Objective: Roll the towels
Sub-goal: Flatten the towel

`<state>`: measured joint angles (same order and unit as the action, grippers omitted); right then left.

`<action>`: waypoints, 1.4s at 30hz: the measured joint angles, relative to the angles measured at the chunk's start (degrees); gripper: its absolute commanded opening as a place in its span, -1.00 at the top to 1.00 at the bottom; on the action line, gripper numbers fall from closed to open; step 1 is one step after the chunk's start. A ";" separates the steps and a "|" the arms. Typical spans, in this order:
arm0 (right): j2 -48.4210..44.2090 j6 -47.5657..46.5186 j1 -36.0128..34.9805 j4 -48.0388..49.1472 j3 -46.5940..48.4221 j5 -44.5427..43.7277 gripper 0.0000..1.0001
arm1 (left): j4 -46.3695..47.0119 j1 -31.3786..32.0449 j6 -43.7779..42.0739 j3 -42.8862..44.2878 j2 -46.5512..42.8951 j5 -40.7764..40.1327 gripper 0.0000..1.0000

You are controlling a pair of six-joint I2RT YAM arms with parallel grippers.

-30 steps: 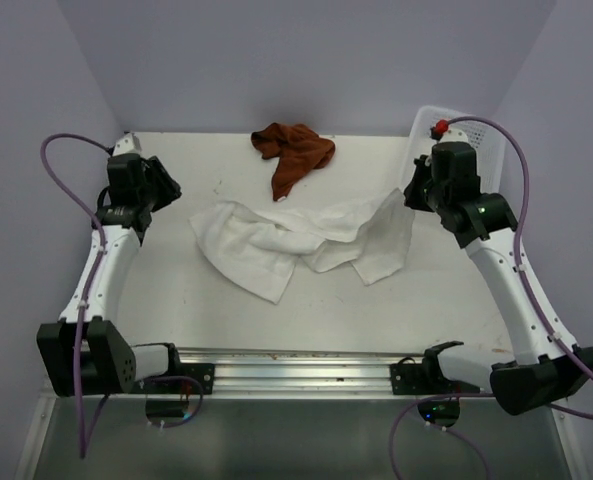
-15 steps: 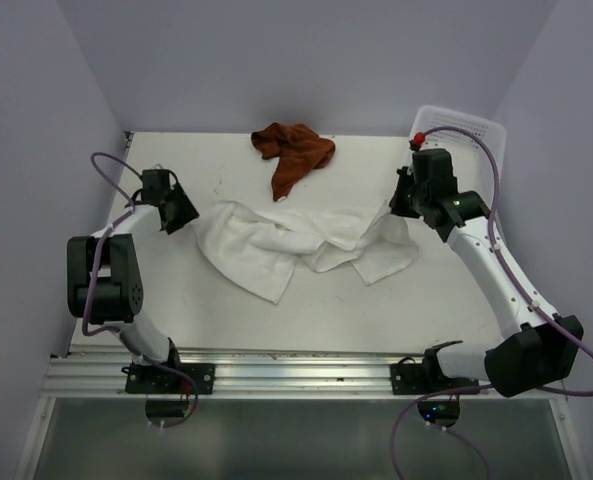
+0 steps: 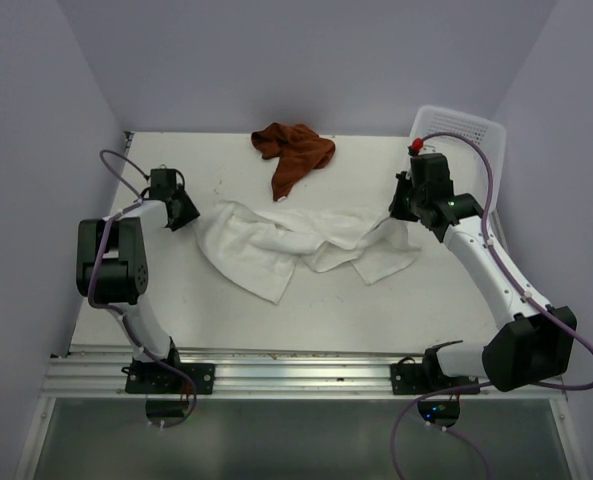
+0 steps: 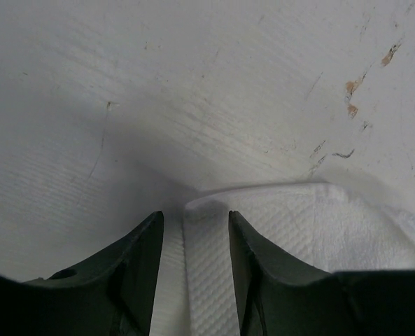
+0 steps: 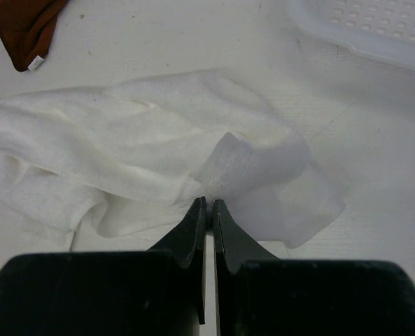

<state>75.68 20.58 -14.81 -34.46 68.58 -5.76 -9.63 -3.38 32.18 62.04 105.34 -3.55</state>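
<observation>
Currently the right gripper [image 5: 208, 201] is clenched on a thin pinch of the white towel [image 5: 116, 133], near its right edge. The cloth tents up to the tips, so it's a grasp, not just contact. The left gripper [image 4: 194, 215] has its jaws apart, straddling the towel's left corner, which lies flat on the table [image 4: 193, 84]. The corner sits between the fingers with a gap on the left side, nothing squeezed yet.

Likely reason for the two-end setup: one arm on each end can pull the towel taut and flatten it. It lies crumpled and folded over itself across the middle of the table, no roll started. Judged step: securing the ends before spreading. Next move needs the left jaws to close on the corner without pushing it away.

The rust-brown towel [image 3: 294, 155] is bunched at the far edge, apart from the white one, neither arm on it. The basket [image 3: 466, 125] sits in the far right corner, just beyond the right gripper, not involved. Risk: the thin pinch slips when tension comes.
</observation>
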 measured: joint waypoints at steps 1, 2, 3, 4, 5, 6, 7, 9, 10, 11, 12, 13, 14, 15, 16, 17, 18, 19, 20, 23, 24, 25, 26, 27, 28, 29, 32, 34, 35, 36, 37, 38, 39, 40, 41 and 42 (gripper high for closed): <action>0.00 0.00 0.13 0.15 -0.09 0.00 1.00 | 0.72 0.04 -0.04 0.00 0.13 0.02 0.14; 0.00 0.00 0.15 0.35 -0.13 0.00 1.00 | 1.18 0.09 -0.02 0.00 0.33 0.00 0.15; 0.00 0.00 0.22 0.59 -0.20 0.02 1.00 | 1.84 0.17 -0.09 0.00 0.61 -0.04 0.16; 0.00 -0.02 0.26 0.81 -0.31 0.02 1.00 | 2.43 0.24 -0.11 0.00 0.83 -0.11 0.16; 0.00 0.00 0.26 1.05 -0.46 0.02 1.00 | 2.93 0.35 -0.11 0.02 0.98 -0.22 0.20; 0.00 -0.02 0.26 1.18 -0.59 0.04 1.00 | 3.26 0.52 -0.13 0.07 1.14 -0.46 0.28; 0.00 -0.02 0.28 1.22 -0.79 0.20 1.00 | 3.50 0.74 -0.17 0.17 1.36 -0.76 0.32; 0.00 -0.02 0.37 1.38 -1.14 0.42 1.00 | 4.04 1.22 -0.28 0.42 1.81 -1.36 0.43; 0.00 -0.02 0.44 1.38 -1.29 0.44 1.00 | 4.28 1.42 -0.28 0.50 1.99 -1.57 0.44; 0.00 -0.02 0.52 1.38 -1.44 0.48 1.00 | 4.46 1.60 -0.28 0.55 2.14 -1.81 0.47; -0.02 -0.02 0.63 1.38 -1.53 0.57 1.00 | 4.52 1.70 -0.28 0.57 2.14 -1.90 0.58; 0.00 -0.02 0.72 1.40 -1.55 0.59 1.00 | 4.55 1.77 -0.26 0.57 2.16 -2.01 0.61; 0.00 -0.02 0.81 1.42 -1.55 0.61 1.00 | 4.52 1.81 -0.26 0.55 2.16 -2.19 0.63; 0.00 -0.02 0.92 1.49 -1.55 0.66 1.00 | 4.55 1.81 -0.28 0.50 2.16 -2.23 0.75; 0.00 -0.02 0.96 1.53 -1.55 0.76 1.00 | 4.70 1.84 -0.24 0.42 2.19 -2.27 0.81; -0.02 -0.02 1.01 1.51 -1.55 0.81 1.00 | 4.87 1.86 -0.24 0.35 2.16 -2.29 0.87; 0.00 -0.02 1.01 1.53 -1.55 0.83 1.00 | 4.96 1.88 -0.26 0.33 2.19 -2.32 1.00; 0.00 -0.02 1.01 1.53 -1.55 0.83 1.00 | 5.09 1.90 -0.28 0.31 2.16 -2.32 1.00; 0.00 0.00 1.01 1.51 -1.55 0.83 1.00 | 5.16 1.92 -0.26 0.31 2.16 -2.32 1.00; 0.00 0.00 1.01 1.49 -1.53 0.83 1.00 | 5.62 1.95 -0.26 -0.02 1.99 -2.23 1.00; 0.00 -0.02 1.03 1.46 -1.53 0.83 1.00 | 5.95 1.95 -0.26 -0.44 1.68 -2.16 1.00; 0.00 -0.02 1.03 1.40 -1.49 0.83 1.00 | 5.99 1.95 -0.26 -0.96 1.20 -2.03 1.00; 0.00 -0.02 1.03 1.22 -1.38 0.85 1.00 | 5.77 1.97 -0.26 -1.38 0.72 -1.97 1.00; 0.00 -0.04 1.03 1.09 -1.14 0.85 1.00 | 5.31 1.97 -0.28 -1.88 -0.07 -1.77 1.00; 0.00 -0.04 1.03 0.96 -0.81 0.87 1.00 | 4.66 1.97 -0.28 -2.01 -0.57 -1.75 1.00; 0.00 -0.07 1.03 0.48 -0.13 0.83 1.00 | 3.87 1.97 -0.33 -1.99 -1.29 -1.70 1.00; 0.00 -0.24 1.03 -1.25 2.78 0.83 1.00 | 0.76 1.97 -0.90 -1.68 -5.01 -1.66 1.00; -0.04 -0.28 1.05 -1.88 4.85 0.83 1.00 | -0.83 1.92 -1.51 -1.09 -8.31 -1.64 1.00; -0.24 -0.28 1.05 -2.01 5.55 0.83 1.00 | -1.46 1.84 -1.73 -0.72 -10.36 -1.60 1.00; -0.59 -0.26 1.07 -2.12 5.97 0.85 1.00 | -1.88 1.70 -1.86 -0.42 -12.52 -1.49 1.00; -1.14 -0.28 1.07 -2.32 6.21 0.85 1.00 | -2.21 1.46 -1.99 -0.17 -14.69 -1.33 1.00; -1.73 -0.26 1.07 -2.69 6.43 0.85 1.00 | -2.60 1.11 -2.12 0.07 -16.85 -1.20 1.00; -2.36 -0.24 1.07 -3.15 6.58 0.85 1.00 | -3.04 0.72 -2.43 0.33 -18.86 -1.14 1.00; -2.93 -0.22 1.07 -3.72 6.75 0.85 1.00 | -3.48 0.35 -2.82 0.50 -20.68 -1.16 1.00; -3.45 -0.20 1.07 -4.11 6.86 0.87 1.00 | -3.85 0.02 -3.02 0.55 -22.21 -1.18 1.00; -3.96 -0.17 1.07 -4.70 7.10 0.92 1.00 | -4.42 -0.22 -3.32 0.57 -23.74 -1.20 1.00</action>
<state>71.72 20.40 -13.74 -39.16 75.68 -4.84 -14.04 -3.60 28.86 62.61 81.60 -4.75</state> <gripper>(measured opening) 0.034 0.018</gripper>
